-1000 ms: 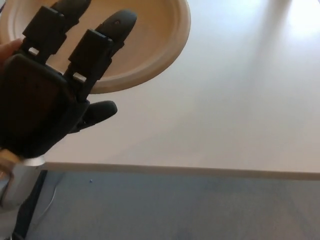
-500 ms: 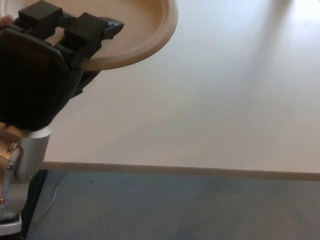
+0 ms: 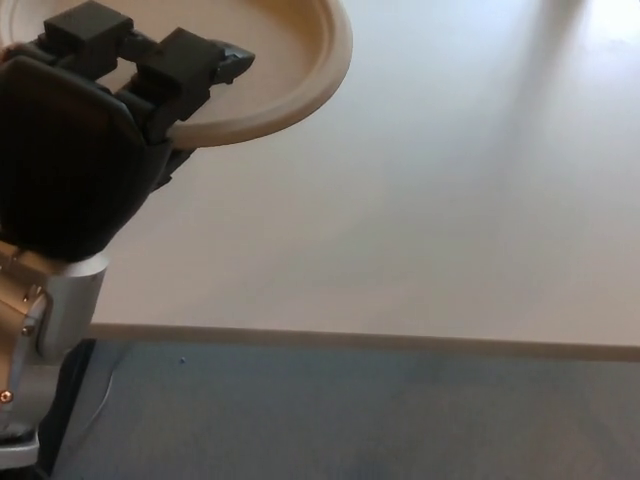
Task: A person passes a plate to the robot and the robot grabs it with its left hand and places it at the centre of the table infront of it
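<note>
Closest to us, at about 6 o'clock, we see a strip of grey floor (image 3: pixel 350 420), and just past it the pale edge of the worktop (image 3: pixel 420 250). At about 9 o'clock our left arm comes in, with its silver wrist low down and the black left hand (image 3: pixel 95 140) above it. This hand is grasping the plate (image 3: pixel 270 70): its two thick fingers (image 3: pixel 185 65) curl over the near rim, and the dark thumb tip peeks out under the rim. The plate sits at about 11 o'clock, near the far left corner of our view, and part of it runs off the top. It does not rest on the worktop but is held above it. It looks like a thin paper plate, so we think it is very light, a bit bendy, and not easy to break. The rim is the best place to hold it. Our right hand is not in view.
</note>
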You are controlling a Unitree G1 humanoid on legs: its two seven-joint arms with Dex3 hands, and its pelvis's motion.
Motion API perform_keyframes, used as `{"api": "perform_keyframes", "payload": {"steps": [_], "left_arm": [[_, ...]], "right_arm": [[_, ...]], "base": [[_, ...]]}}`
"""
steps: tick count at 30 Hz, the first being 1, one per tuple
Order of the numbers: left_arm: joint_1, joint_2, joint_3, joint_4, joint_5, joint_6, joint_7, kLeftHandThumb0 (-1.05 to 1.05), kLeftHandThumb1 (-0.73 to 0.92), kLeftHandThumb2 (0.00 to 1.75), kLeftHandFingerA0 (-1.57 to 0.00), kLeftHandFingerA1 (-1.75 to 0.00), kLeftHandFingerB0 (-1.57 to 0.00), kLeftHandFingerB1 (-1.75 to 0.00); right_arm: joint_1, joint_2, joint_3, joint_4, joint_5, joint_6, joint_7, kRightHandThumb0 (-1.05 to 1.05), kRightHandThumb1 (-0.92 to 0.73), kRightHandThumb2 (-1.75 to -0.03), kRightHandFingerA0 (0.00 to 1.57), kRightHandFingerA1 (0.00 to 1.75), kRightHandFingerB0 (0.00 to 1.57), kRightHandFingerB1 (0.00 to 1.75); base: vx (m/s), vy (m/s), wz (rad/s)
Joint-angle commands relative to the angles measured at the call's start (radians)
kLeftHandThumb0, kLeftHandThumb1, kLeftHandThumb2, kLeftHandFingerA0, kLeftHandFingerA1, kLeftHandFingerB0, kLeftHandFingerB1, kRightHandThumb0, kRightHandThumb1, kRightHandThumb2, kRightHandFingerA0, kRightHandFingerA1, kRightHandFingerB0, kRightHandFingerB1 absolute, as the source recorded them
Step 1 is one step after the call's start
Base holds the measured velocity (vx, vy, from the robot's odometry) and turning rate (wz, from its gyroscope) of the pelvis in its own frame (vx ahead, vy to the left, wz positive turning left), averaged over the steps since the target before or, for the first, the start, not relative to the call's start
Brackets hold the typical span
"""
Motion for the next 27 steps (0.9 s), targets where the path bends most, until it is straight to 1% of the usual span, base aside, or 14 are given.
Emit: {"api": "perform_keyframes", "payload": {"steps": [1,9,10,13,14,15,18,19,22,26,27], "left_arm": [[-0.012,0.028,-0.03,0.009,-0.013,0.047,0.027,-0.16,0.46,0.54,-0.98,-0.54,-0.84,-0.54],[-0.006,0.04,-0.116,0.001,-0.036,0.052,-0.035,-0.15,0.48,0.54,-0.96,-0.55,-0.82,-0.53],[-0.007,0.036,-0.131,0.007,-0.029,0.053,-0.027,-0.17,0.46,0.54,-1.0,-0.56,-0.84,-0.53],[-0.014,0.031,-0.169,0.025,0.004,0.062,0.014,-0.19,0.45,0.53,-1.02,-0.55,-0.85,-0.53],[-0.023,0.032,-0.194,0.052,0.011,0.045,0.034,-0.19,0.45,0.53,-1.03,-0.56,-0.85,-0.53],[-0.035,0.029,-0.22,0.081,0.019,0.034,0.061,-0.2,0.46,0.54,-1.01,-0.55,-0.84,-0.53],[-0.05,0.024,-0.263,0.125,0.028,0.029,0.111,-0.2,0.46,0.54,-1.01,-0.54,-0.84,-0.53],[-0.05,0.019,-0.291,0.145,0.044,0.032,0.13,-0.21,0.51,0.56,-0.99,-0.54,-0.82,-0.53],[-0.057,0.013,-0.337,0.176,0.069,0.048,0.172,-0.23,0.51,0.57,-0.99,-0.57,-0.81,-0.53],[-0.08,0.007,-0.378,0.223,0.076,0.051,0.219,-0.21,0.51,0.56,-0.98,-0.56,-0.8,-0.54],[-0.087,0.003,-0.394,0.24,0.075,0.053,0.225,-0.17,0.5,0.55,-0.93,-0.58,-0.78,-0.53]], "right_arm": [[-0.001,-0.021,0.003,0.004,-0.01,0.0,0.004,-0.88,-0.82,-0.66,0.22,0.56,0.19,0.45],[-0.001,-0.019,-0.008,0.008,0.004,-0.001,0.015,-0.89,-0.82,-0.66,0.23,0.59,0.19,0.46],[0.0,-0.018,-0.007,0.005,0.001,-0.003,0.013,-0.88,-0.83,-0.66,0.23,0.58,0.2,0.46],[-0.004,-0.017,-0.002,0.0,-0.004,0.0,0.011,-0.88,-0.83,-0.66,0.22,0.58,0.19,0.46],[-0.004,-0.016,-0.003,0.003,-0.003,-0.001,0.009,-0.86,-0.84,-0.65,0.23,0.58,0.2,0.46],[-0.006,-0.016,-0.006,0.003,0.0,-0.003,0.01,-0.85,-0.84,-0.65,0.21,0.58,0.2,0.46],[-0.006,-0.017,-0.006,-0.001,0.0,-0.002,0.008,-0.86,-0.84,-0.65,0.23,0.57,0.2,0.45],[-0.006,-0.017,0.0,-0.004,-0.006,-0.002,0.006,-0.87,-0.83,-0.66,0.22,0.57,0.19,0.45],[-0.01,-0.017,0.001,-0.005,-0.006,-0.005,0.009,-0.88,-0.84,-0.65,0.21,0.57,0.18,0.45],[-0.017,-0.017,-0.003,-0.005,0.0,0.0,0.018,-0.88,-0.84,-0.65,0.19,0.57,0.17,0.46],[-0.017,-0.017,-0.002,-0.007,0.001,0.002,0.02,-0.87,-0.84,-0.65,0.2,0.57,0.18,0.46]], "base": [[0.0,0.0,0.0],[0.0,0.0,0.0],[0.0,0.0,0.0],[0.0,0.0,0.0],[0.0,0.0,0.0],[0.0,0.0,0.0],[0.0,0.0,0.0],[0.0,0.0,0.0],[0.0,0.0,0.0],[0.0,0.0,0.0],[0.0,0.0,0.0]]}}
